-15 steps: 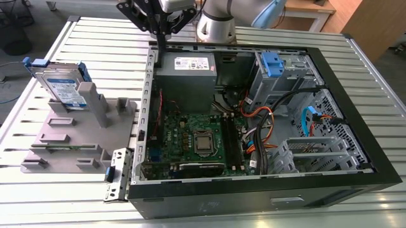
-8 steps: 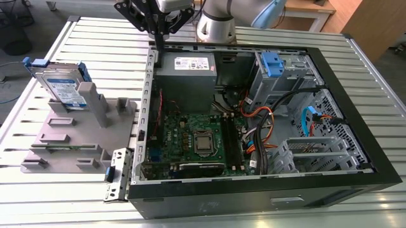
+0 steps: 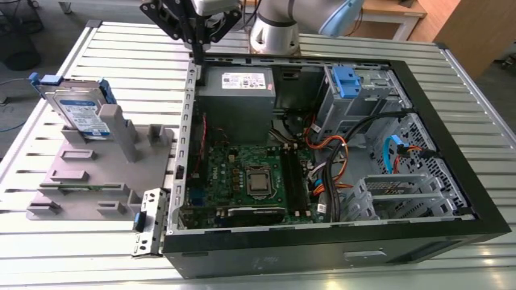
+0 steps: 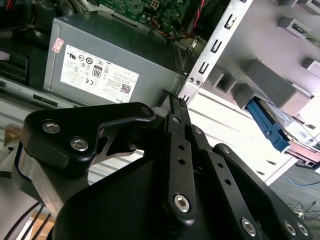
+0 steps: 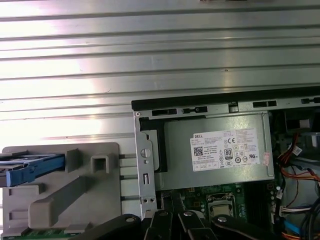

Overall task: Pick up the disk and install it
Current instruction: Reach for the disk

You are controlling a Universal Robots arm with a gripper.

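The computer case (image 3: 322,251) is lying open on the slatted metal table (image 3: 475,78), and everything else is being placed against it. The gripper (image 3: 196,55) is hanging just above the case's rim, on the side that faces the grey fixture (image 3: 89,175). Its black fingers are pressing together into one thin tip and are clamping nothing. In the second wrist view the gripper (image 4: 175,100) is pointing at that same perforated rim.

Just inside the case, beside the rim under the gripper, the grey power supply (image 3: 234,90) is sitting with its white sticker facing up; it is showing in both wrist views (image 4: 115,65) (image 5: 220,150). The green motherboard (image 3: 241,175) is lying on the case floor next to it. A blue plastic latch (image 3: 344,81) is sitting on the drive cage at the case's opposite inner side.

The disk (image 3: 81,112) is standing outside the case, propped on edge and tilted in the fixture, which is resting just beside the case's wall. The disk is occupying the part of the fixture away from the case, well apart from the gripper. Its blue carrier frame is showing in both wrist views (image 5: 30,167) (image 4: 280,125), outside the case wall
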